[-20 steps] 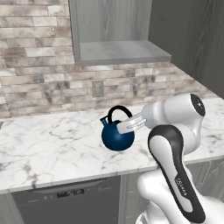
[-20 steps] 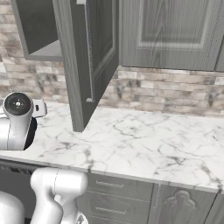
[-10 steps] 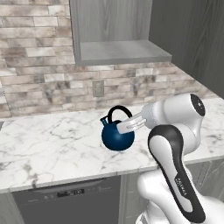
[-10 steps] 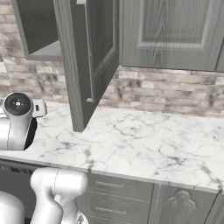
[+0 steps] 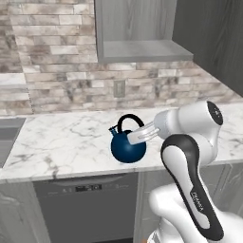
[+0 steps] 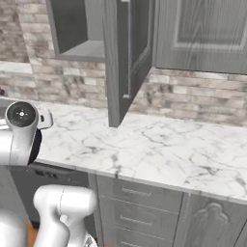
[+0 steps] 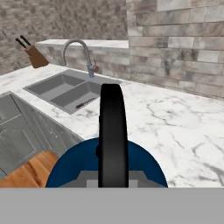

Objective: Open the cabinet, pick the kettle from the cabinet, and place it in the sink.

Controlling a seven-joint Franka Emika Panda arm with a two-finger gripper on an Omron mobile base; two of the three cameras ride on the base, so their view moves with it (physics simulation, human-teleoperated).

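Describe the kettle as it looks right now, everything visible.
The kettle is small, round and glossy dark blue, with a black arched loop handle and a short spout on its left in the left base view. It is upright above the front of the white marble counter, right of the sink. The gripper is shut on its handle.

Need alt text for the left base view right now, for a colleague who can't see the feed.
The white arm's claw is shut on the black handle of the dark-blue kettle, held over the front of the marble counter. Above it the open cabinet shows a bare shelf; the sink sits at the left edge.
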